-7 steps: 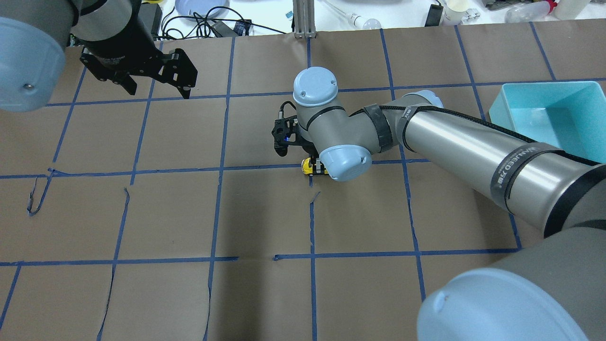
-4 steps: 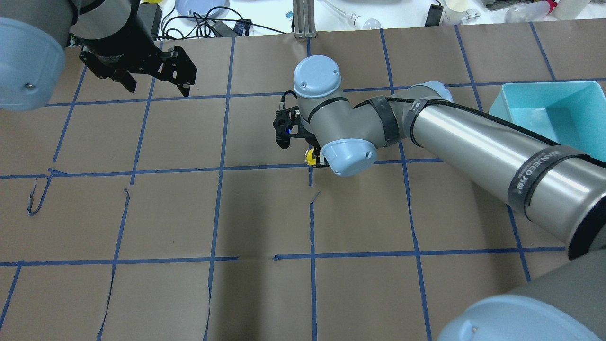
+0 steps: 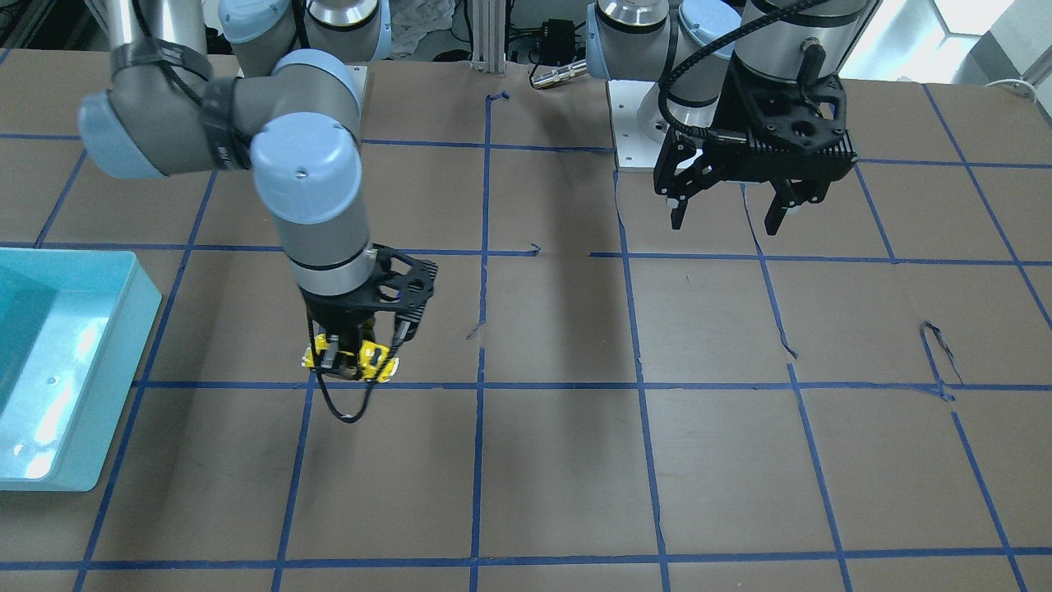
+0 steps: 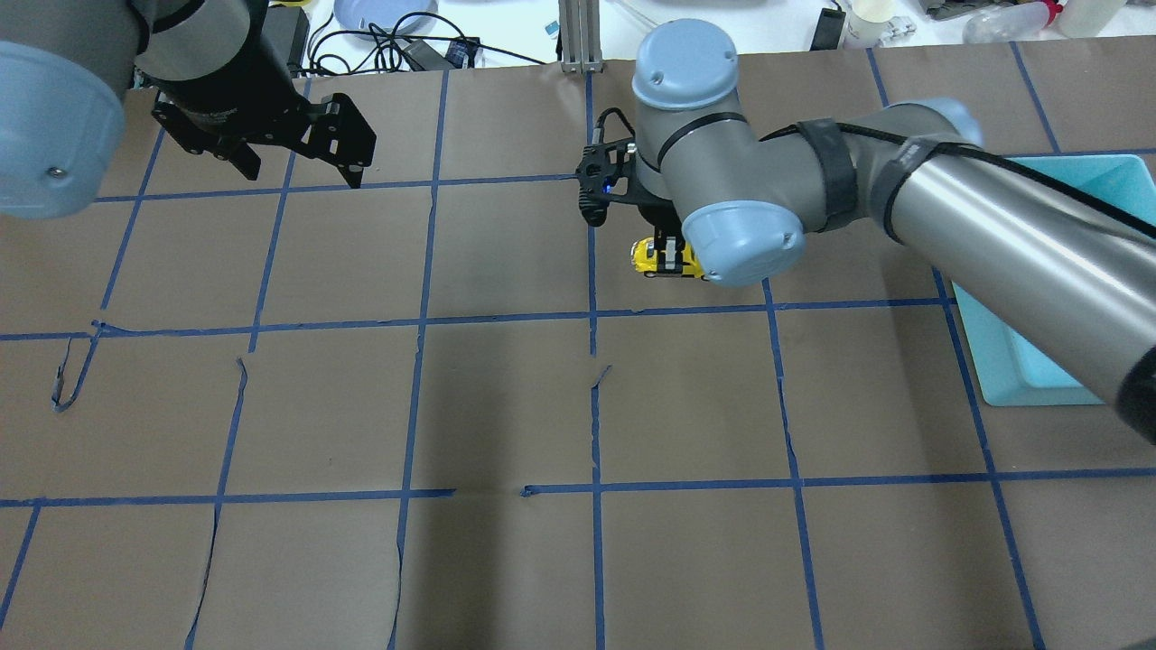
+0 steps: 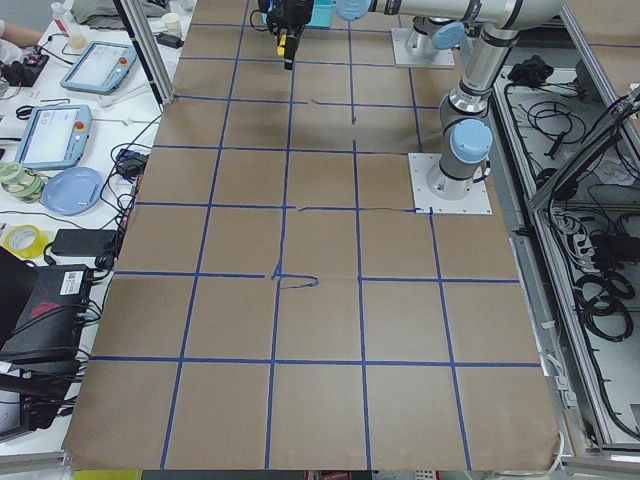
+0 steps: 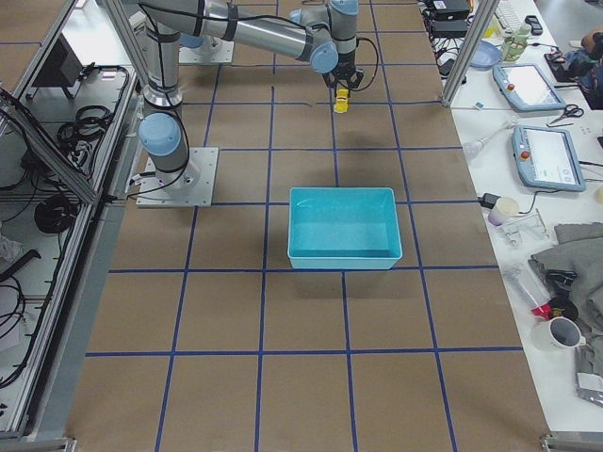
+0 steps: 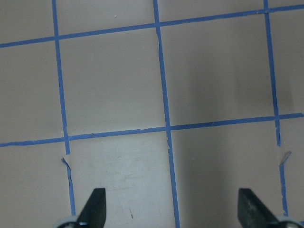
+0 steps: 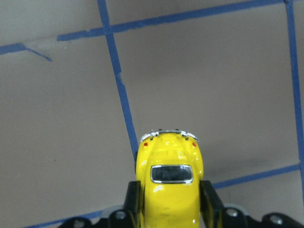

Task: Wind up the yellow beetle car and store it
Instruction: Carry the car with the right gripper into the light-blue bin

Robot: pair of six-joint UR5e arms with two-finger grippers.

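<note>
1. Overhead exterior view: the right hand (image 4: 668,258) is closed on the flanks of the yellow beetle car (image 4: 645,255), right of centre over the tabletop (image 4: 361,406). The teal bin (image 4: 1020,384) is well apart on the right.
2. Risk: the glossy body may slip or yaw between the narrow pads (image 8: 133,204) during wind-up or carry, dropping short of the bin.
3. Long axis runs left–right; the red-lamp end juts clear of the hand.
4. Left hand (image 4: 302,171): open, empty, far left.
</note>
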